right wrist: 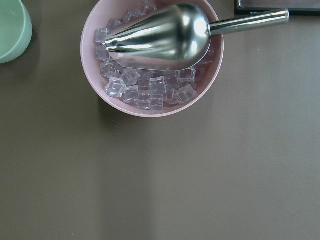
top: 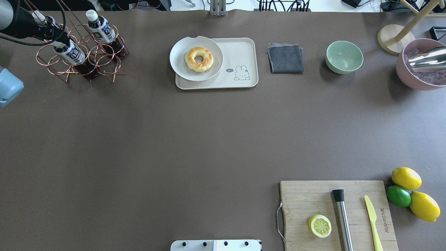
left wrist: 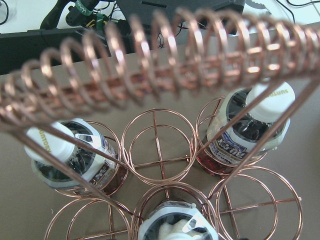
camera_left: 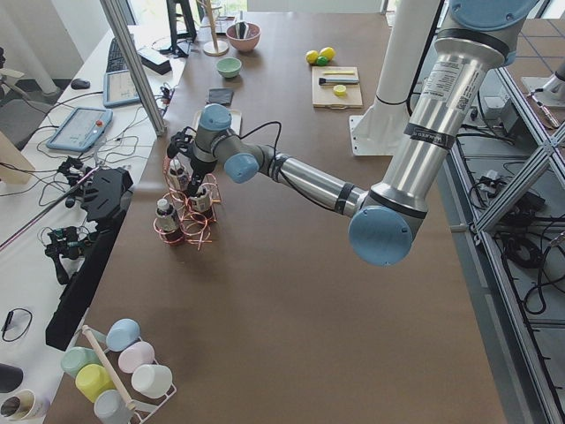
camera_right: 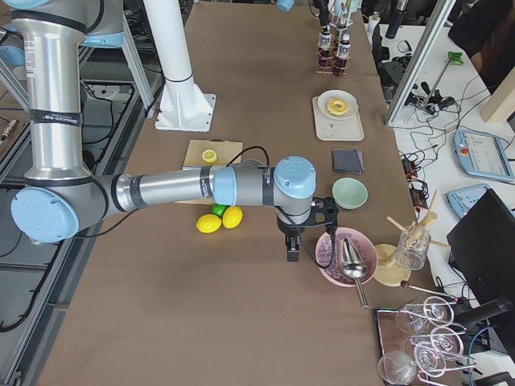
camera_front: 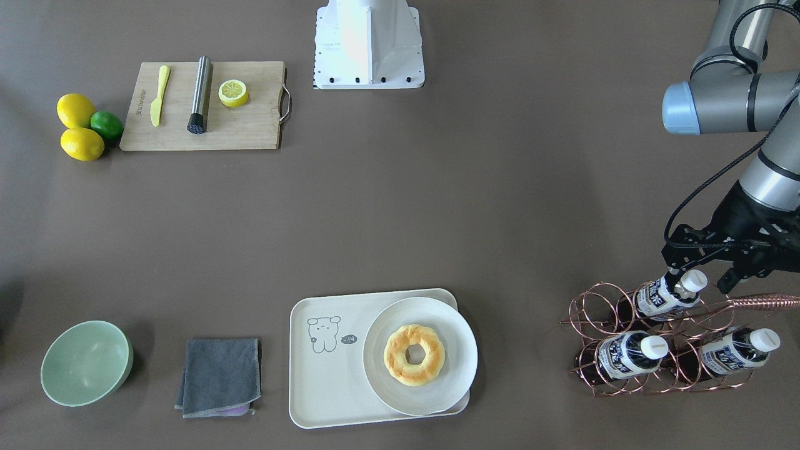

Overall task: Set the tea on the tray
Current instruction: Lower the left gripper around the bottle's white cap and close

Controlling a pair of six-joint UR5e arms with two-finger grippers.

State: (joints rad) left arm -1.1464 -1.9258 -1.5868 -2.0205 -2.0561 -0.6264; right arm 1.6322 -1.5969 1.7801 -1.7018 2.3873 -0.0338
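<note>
Copper rack handle (left wrist: 150, 65) spans the left wrist view nearest. Beneath it the tea (camera_front: 656, 299) stands cap-up in its ring, straddled by the left gripper (camera_front: 699, 285), jaws wide. Farther along the surface (camera_front: 400, 219) lies the tray (camera_front: 325, 387). Far off hangs the right gripper (camera_right: 292, 251); I cannot tell how its jaws stand.

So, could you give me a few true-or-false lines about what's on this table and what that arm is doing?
Three tea bottles sit in the copper rack: true.
The tray is empty: false; a plate with a doughnut lies on it.
The left gripper is at the rack: true, its fingers either side of one of them.
The pink bowl holds soup: false; it holds ice cubes and a metal scoop.
</note>
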